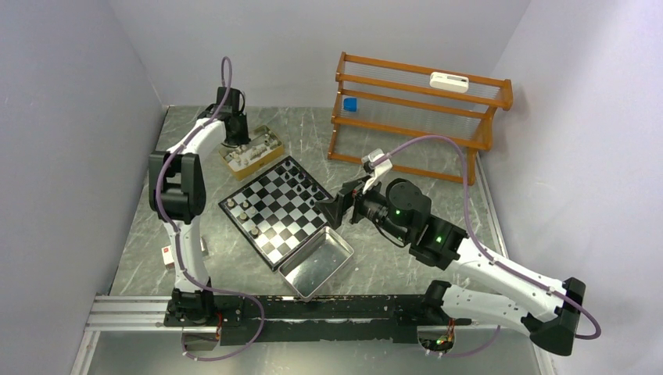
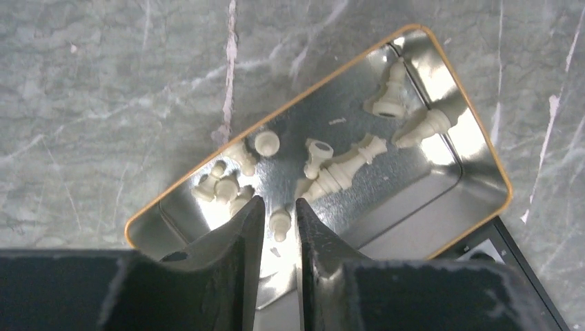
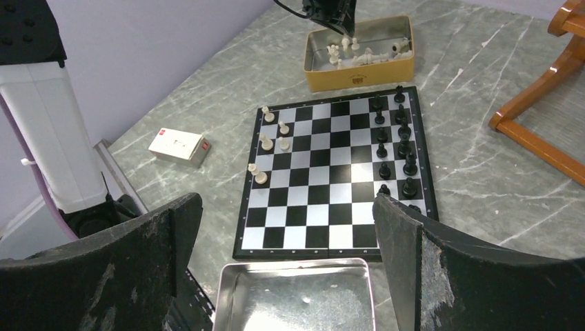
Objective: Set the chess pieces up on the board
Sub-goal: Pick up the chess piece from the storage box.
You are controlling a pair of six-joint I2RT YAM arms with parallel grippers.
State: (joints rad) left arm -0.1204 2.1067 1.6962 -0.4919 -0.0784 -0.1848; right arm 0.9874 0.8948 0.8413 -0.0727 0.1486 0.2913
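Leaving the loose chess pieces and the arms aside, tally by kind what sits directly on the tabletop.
board: 1
gold box: 1
metal tray: 1
wooden rack: 1
small white box: 1
Total: 5

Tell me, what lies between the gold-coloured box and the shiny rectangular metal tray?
The small black-and-white checkered chessboard, carrying cream and black chess pieces, lies there; the right wrist view shows it clearly.
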